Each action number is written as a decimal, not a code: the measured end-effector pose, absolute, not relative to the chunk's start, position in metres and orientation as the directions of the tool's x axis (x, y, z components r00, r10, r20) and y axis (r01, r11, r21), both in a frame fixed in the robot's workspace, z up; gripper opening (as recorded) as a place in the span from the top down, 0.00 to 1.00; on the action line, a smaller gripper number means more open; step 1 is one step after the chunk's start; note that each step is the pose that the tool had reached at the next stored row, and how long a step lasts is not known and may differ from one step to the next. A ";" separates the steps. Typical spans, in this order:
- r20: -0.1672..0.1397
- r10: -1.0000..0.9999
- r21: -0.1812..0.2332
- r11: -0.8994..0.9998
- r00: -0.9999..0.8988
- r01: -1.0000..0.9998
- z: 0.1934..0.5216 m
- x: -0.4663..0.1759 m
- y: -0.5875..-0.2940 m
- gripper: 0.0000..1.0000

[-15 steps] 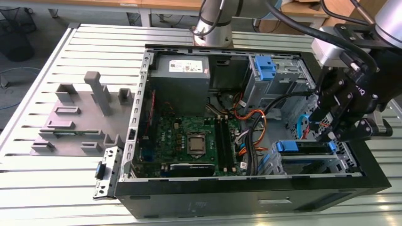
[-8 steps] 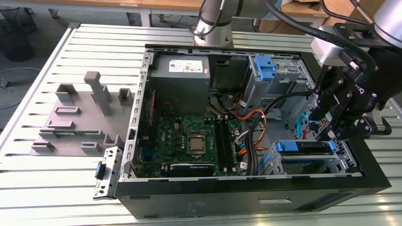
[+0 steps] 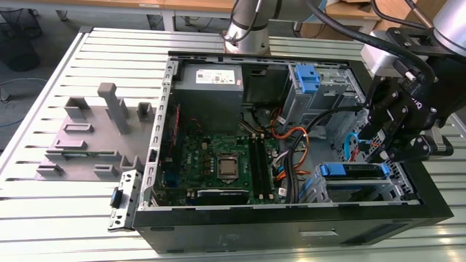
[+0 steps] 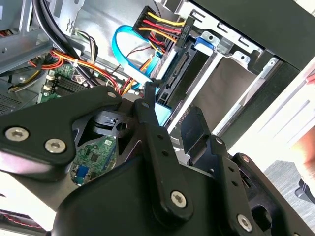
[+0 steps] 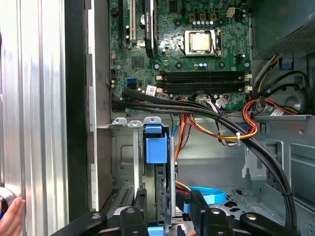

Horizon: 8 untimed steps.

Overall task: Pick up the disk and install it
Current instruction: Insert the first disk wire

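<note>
The disk (image 3: pixel 353 170) stands on edge in the drive bay at the case's front corner, on the exterior view's right, with its bright blue carrier showing. In the first wrist view the disk (image 5: pixel 165 162) is seen edge-on, with a blue tab at its far end. My gripper (image 3: pixel 387 155) hangs directly above it. The gripper (image 5: pixel 168 194) is open, one black finger on each side of the disk's near edge and a gap on one side. In the second wrist view a fingertip (image 4: pixel 147 93) sits by the blue carrier (image 4: pixel 162 115).
The open computer case (image 3: pixel 291 224) lies on a slatted metal table (image 3: pixel 43 218). Inside are the motherboard (image 3: pixel 218 164), a grey metal box (image 3: pixel 211 82), an upright blue latch (image 3: pixel 309 79) and cable bundles (image 5: pixel 231 128) beside the bay. Grey fixtures (image 3: pixel 95 136) stand on the exterior view's left. A person's hand (image 5: pixel 10 216) rests nearby.
</note>
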State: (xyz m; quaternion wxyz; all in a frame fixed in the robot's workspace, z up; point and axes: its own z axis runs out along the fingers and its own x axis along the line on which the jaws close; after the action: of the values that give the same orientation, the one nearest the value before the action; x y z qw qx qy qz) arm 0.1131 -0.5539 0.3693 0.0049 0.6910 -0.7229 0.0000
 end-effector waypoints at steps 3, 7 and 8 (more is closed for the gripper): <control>0.007 -0.999 0.007 0.045 -0.045 -0.999 0.368 0.113 -0.553 0.52; 0.008 -0.999 0.007 0.045 -0.045 -0.999 0.366 0.115 -0.552 0.52; 0.008 -0.999 0.007 0.045 -0.045 -0.999 0.366 0.116 -0.552 0.52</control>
State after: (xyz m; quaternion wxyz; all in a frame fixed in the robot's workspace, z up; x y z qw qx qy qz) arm 0.1155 -0.5520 0.3657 0.0052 0.6910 -0.7228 0.0004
